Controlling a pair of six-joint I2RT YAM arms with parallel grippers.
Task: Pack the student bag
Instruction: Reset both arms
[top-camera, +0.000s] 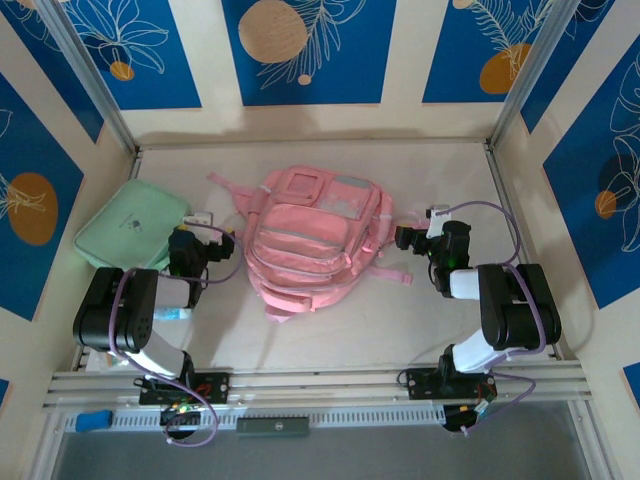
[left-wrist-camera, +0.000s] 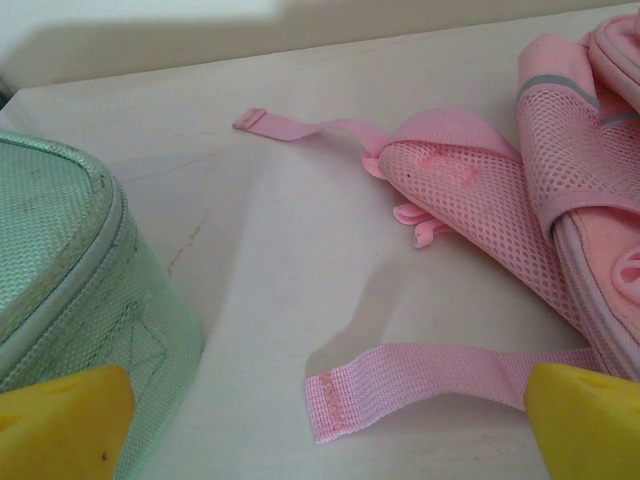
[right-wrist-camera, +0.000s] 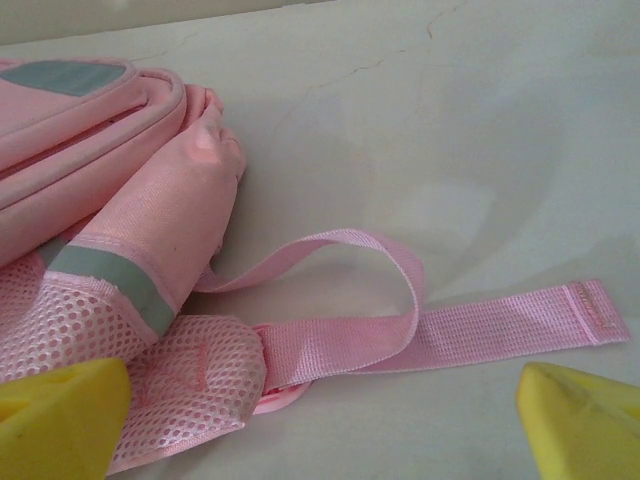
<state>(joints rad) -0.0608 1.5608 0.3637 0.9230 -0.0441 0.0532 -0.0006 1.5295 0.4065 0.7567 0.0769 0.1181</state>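
The student bag (top-camera: 310, 245), a large pink backpack with grey strips, lies flat in the middle of the table, front pockets up. My left gripper (top-camera: 205, 232) sits between the bag and a mint-green zip case (top-camera: 130, 225). It is open, its yellow fingertips (left-wrist-camera: 60, 420) wide apart over a loose pink strap end (left-wrist-camera: 430, 380); nothing is held in the left gripper (left-wrist-camera: 330, 420). My right gripper (top-camera: 425, 232) is just right of the bag, also open. Between its yellow fingertips (right-wrist-camera: 580, 420) lies a looped pink strap (right-wrist-camera: 480, 330) beside the bag's mesh shoulder pad (right-wrist-camera: 190, 385); the right gripper (right-wrist-camera: 330, 420) is not closed on it.
Panel walls close in the table on the left, far side and right. The green case (left-wrist-camera: 60, 270) lies close to my left fingers. A metal rail (top-camera: 320, 385) runs along the near edge, with a small blue object (top-camera: 90, 420) at its left end.
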